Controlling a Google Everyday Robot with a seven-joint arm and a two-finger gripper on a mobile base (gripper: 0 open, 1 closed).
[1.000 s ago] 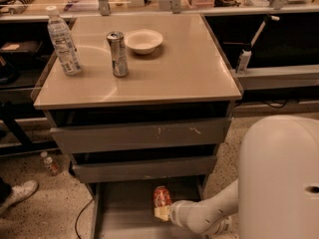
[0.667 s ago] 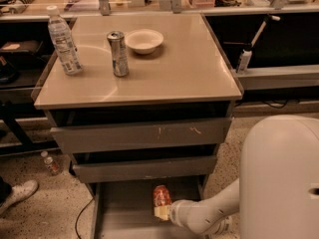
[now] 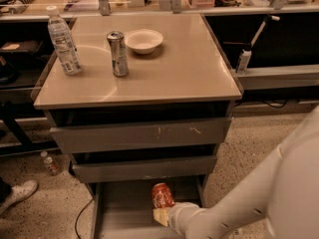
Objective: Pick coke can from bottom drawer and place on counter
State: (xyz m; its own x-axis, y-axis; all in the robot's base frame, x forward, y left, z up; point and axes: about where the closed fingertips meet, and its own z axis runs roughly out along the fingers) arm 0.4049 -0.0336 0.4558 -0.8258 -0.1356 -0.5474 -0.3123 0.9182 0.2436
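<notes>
— Nearest the camera?
— White arm [image 3: 249,203], bulky, filling the bottom right corner and stretched leftward into the bottom drawer [image 3: 119,210].

— And at its tip?
— Gripper [image 3: 162,216], inside that drawer, right against the base of the coke can [image 3: 162,195]. Clamped on it or apart: impossible to tell.

— The coke can itself?
— Red, upright, inside the bottom drawer toward its back, a little right of centre. Resting on the grey floor or just off it: unclear.

— The drawer?
— Lowest of three, pulled well out toward the camera.

— Around it, at ground level?
— Speckled floor [image 3: 249,138]. Dark cable [image 3: 81,219] just left of the drawer. Small bottle [image 3: 50,163] near the cabinet's left foot. White shoe [image 3: 17,195] at the left edge.

— Higher up?
— Middle drawer [image 3: 144,168], then top drawer [image 3: 142,133], each with a dark gap above its front.

— Then?
— Counter [image 3: 189,68], glossy beige. Silver can [image 3: 118,54] upright, left of centre. Clear water bottle [image 3: 64,46] further left, near the edge. White bowl [image 3: 143,40] just behind and right of the silver can.

— Farthest back?
— Cluttered benches [image 3: 75,4] along the top edge.
</notes>
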